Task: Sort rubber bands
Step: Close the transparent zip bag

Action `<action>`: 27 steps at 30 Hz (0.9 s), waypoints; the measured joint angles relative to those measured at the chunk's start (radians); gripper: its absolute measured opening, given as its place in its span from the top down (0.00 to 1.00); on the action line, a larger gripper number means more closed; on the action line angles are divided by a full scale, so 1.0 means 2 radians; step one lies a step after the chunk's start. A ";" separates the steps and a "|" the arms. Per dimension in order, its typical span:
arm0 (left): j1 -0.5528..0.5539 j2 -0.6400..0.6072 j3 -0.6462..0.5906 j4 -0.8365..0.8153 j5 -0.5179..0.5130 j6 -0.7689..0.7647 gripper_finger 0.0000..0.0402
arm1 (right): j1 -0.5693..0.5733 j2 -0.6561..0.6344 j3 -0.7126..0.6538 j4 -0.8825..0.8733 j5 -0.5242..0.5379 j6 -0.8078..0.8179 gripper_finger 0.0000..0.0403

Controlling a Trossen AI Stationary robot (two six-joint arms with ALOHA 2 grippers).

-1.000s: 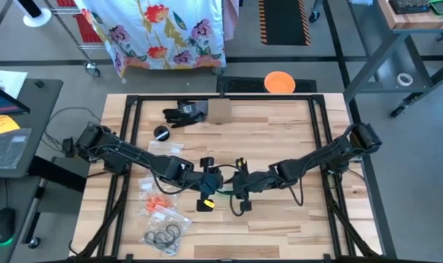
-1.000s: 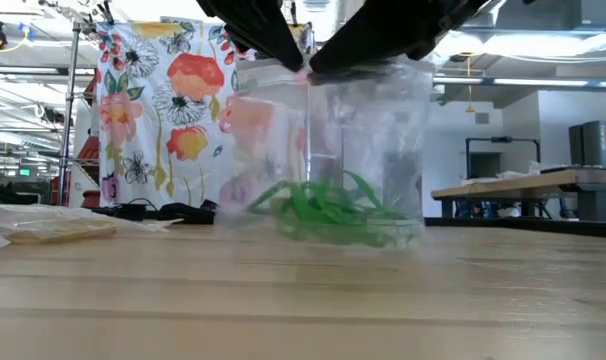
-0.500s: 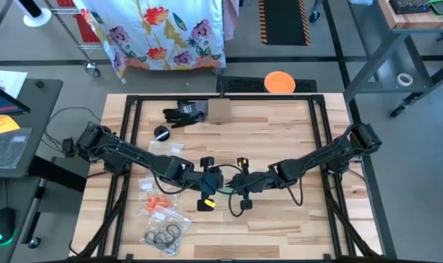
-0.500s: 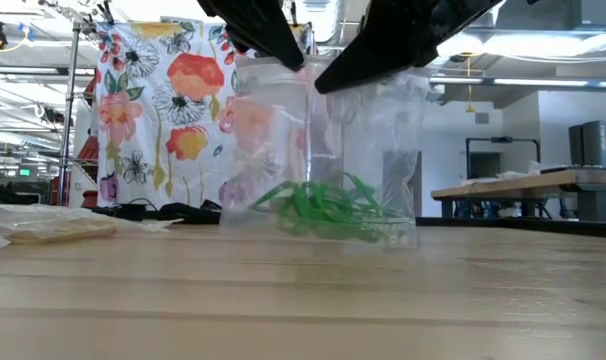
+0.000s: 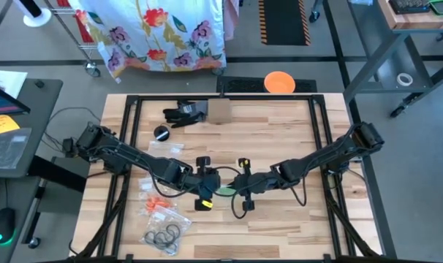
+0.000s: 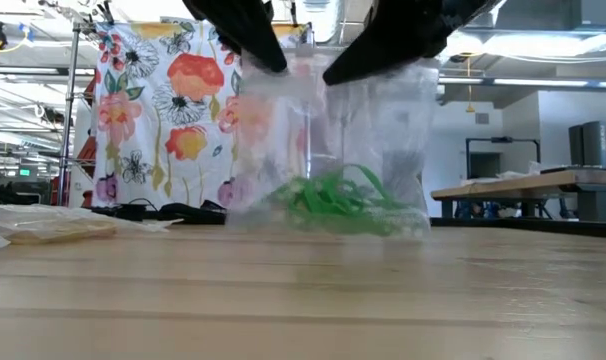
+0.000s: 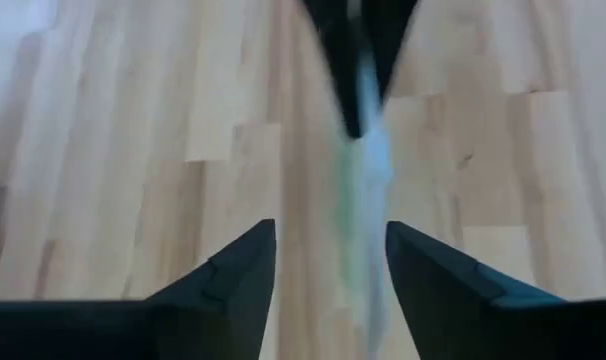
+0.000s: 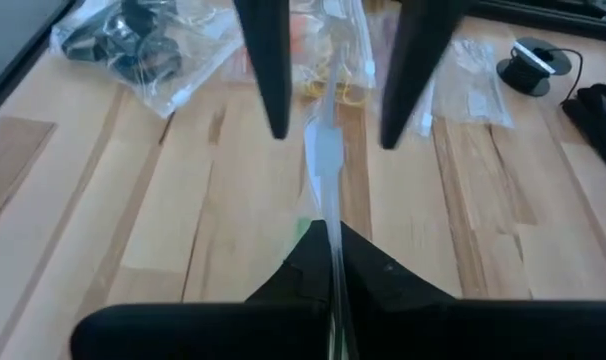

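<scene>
While the right gripper (image 8: 335, 262) pinches the top edge of a clear bag (image 6: 328, 140) near the middle of the table (image 5: 280, 226), the left gripper (image 7: 330, 262) stands with fingers spread, one on each side of the bag's edge. Green rubber bands (image 6: 338, 200) lie at the bottom of this upright bag

Evenly lit from overhead, bright throughout; only soft, short shadows under the arms on the table (image 5: 280, 219). Motion blur across the whole left wrist view, the bag (image 7: 368, 200) smeared into a pale streak. Low view: foreground boards soft, glare on the clear bag (image 6: 328, 140), blown-out ceiling lights behind. Right wrist view fairly sharp, near fingers dark.
</scene>
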 joint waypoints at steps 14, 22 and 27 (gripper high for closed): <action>0.000 0.000 -0.001 0.000 0.007 0.029 0.60 | 0.002 -0.004 0.000 0.000 0.000 0.000 1.00; -0.001 0.000 -0.001 0.004 0.006 0.055 0.97 | 0.002 -0.004 0.000 0.002 0.000 -0.004 1.00; -0.001 0.000 -0.001 0.013 0.006 0.055 1.00 | 0.002 -0.004 0.000 0.004 0.000 -0.004 1.00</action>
